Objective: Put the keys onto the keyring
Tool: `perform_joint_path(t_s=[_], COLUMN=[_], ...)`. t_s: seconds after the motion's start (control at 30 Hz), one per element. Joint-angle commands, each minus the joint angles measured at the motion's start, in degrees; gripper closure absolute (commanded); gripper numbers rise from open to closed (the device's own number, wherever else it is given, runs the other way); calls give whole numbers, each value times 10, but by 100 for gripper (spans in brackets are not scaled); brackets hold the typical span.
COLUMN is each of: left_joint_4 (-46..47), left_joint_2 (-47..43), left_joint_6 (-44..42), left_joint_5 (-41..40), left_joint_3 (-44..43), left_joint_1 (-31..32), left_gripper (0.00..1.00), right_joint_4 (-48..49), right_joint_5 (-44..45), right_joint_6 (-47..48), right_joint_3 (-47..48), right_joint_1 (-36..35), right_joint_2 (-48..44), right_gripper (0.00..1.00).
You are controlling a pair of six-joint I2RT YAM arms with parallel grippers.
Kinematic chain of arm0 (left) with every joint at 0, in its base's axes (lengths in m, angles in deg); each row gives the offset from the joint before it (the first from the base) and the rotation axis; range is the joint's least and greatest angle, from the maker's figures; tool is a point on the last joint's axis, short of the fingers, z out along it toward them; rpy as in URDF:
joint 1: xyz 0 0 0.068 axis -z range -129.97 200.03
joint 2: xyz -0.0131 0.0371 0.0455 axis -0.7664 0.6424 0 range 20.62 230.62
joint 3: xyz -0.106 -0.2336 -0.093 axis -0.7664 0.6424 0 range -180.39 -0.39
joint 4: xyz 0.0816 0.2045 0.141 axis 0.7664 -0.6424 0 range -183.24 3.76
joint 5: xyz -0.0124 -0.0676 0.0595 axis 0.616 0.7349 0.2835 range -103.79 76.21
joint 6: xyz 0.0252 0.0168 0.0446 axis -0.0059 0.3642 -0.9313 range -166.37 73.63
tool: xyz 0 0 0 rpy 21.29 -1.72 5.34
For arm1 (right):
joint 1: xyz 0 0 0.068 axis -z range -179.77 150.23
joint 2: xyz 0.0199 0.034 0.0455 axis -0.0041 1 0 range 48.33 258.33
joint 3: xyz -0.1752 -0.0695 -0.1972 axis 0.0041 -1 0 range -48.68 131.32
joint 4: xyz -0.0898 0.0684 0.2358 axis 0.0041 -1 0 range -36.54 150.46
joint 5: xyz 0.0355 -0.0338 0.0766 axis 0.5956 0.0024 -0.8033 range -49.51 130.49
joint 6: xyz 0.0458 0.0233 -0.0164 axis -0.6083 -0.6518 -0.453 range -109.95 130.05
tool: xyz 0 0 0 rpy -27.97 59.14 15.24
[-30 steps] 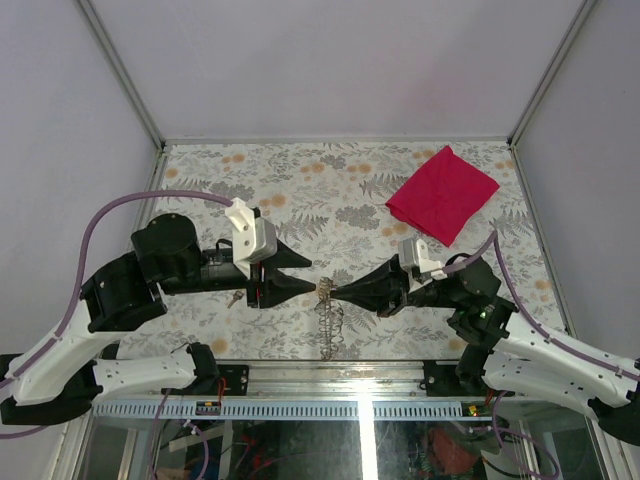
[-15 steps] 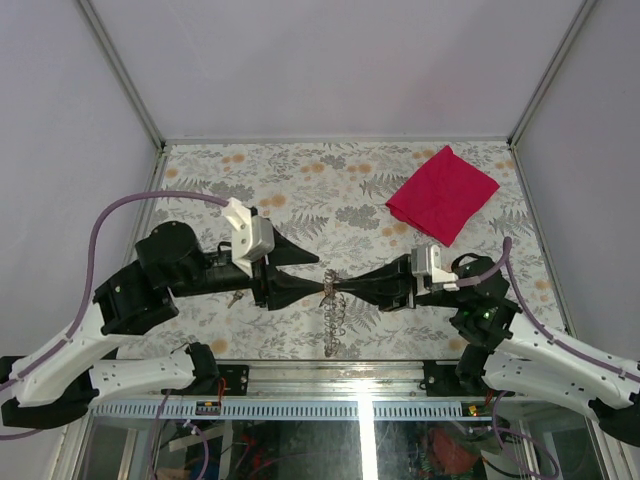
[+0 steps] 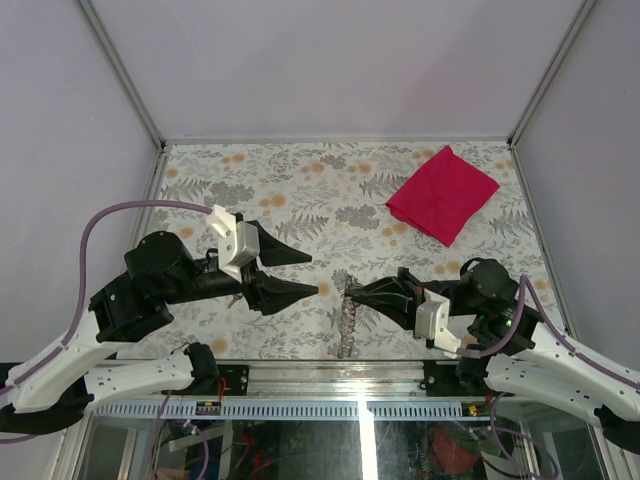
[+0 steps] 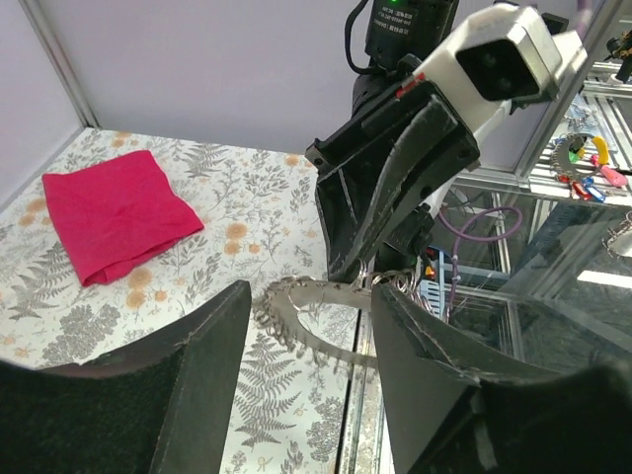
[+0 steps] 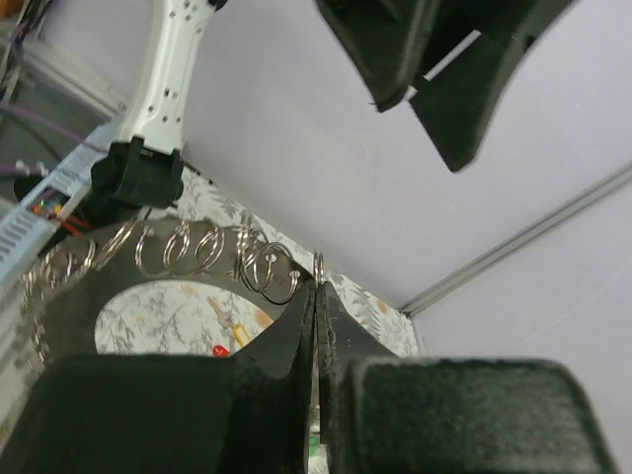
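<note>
My right gripper point(image 3: 351, 294) is shut on a split keyring point(image 5: 318, 265), whose rim sticks up between the closed tips point(image 5: 316, 288). That ring belongs to a curved metal strip point(image 5: 148, 259) carrying several rings, which hangs toward the table's near edge point(image 3: 345, 325). My left gripper point(image 3: 313, 275) is open and empty, a short way left of the ring; the strip point(image 4: 296, 296) shows beyond its jaws point(image 4: 311, 291). On the table a yellow-headed key point(image 5: 229, 322) and a red-headed key point(image 5: 219, 351) lie together. In the top view the left arm covers them.
A folded red cloth point(image 3: 443, 193) lies at the table's far right. The patterned tabletop point(image 3: 300, 190) ends at a metal rail point(image 3: 330, 375) along the near edge, with glass and cables below it. Grey walls close in the other three sides.
My left gripper has opened. The right gripper has rolled over and shifted slightly right, still holding the ring and strip.
</note>
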Motion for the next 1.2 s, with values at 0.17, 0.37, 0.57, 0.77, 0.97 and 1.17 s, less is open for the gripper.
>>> perform_joint_path(t_s=[0.17,0.37,0.57,0.77,0.97,1.17], left_joint_4=[59,70,85,92,115,149], left_joint_2=[-12,-22,-36,-50,-56,-51], left_joint_6=[-7,-11,-10,-11,-3,4], left_joint_5=[-14,-21,-19,0,26,43], left_joint_3=[28,43,57,67,77,80], left_joint_1=[5,5,5,5,4,4], left_gripper=[42,40,35,49,58,59], right_joint_4=[-29,8,104,201,339,438], right_joint_5=[-64,-88,-112,-121,-106,-52], right_joint_6=[225,208,136,62,-73,-241], right_joint_3=[48,50,33,15,-10,-20], right_joint_1=[-2,-2,-2,-2,-2,-2], right_joint_2=[9,18,33,51,75,105], right_gripper=[100,100,100,100,100,100])
